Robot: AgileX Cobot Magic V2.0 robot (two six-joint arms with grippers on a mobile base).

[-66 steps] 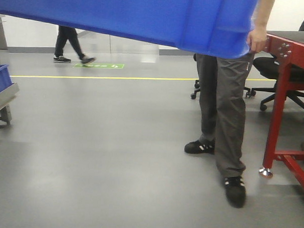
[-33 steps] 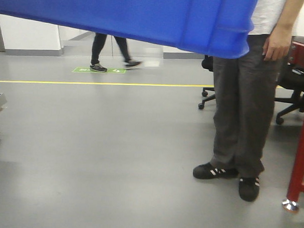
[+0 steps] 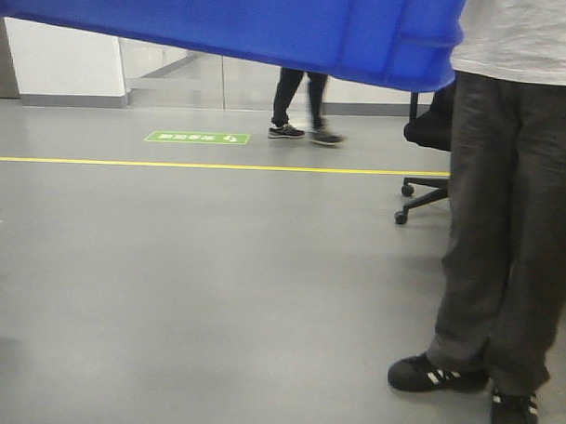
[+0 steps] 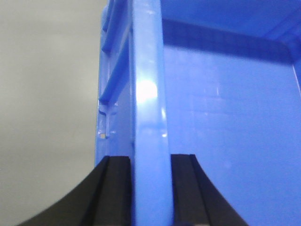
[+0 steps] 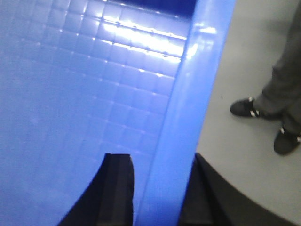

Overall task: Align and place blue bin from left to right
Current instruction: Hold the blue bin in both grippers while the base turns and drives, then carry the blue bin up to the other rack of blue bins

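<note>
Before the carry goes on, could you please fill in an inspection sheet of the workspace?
Surface: grey floor; no table in view.
Job's things: blue bin held up off the floor, gripped by its rim on two sides.
Clutter: nothing seen.
Grippers: left gripper and right gripper each shut on the bin's rim.
Cables: nothing seen.
Surroundings: standing person close by, office chair, walking person beyond the yellow line.

Smooth plastic is recorded for the blue bin [image 3: 271, 25]; glossy highlights are seen along its rim, a fine grid texture on its inner base. Pads [image 4: 115, 188] of the left gripper [image 4: 150, 162] at that rim: black, matt. Floor [image 3: 215, 284] below the bin: grey, smooth, faintly sheened.
</note>
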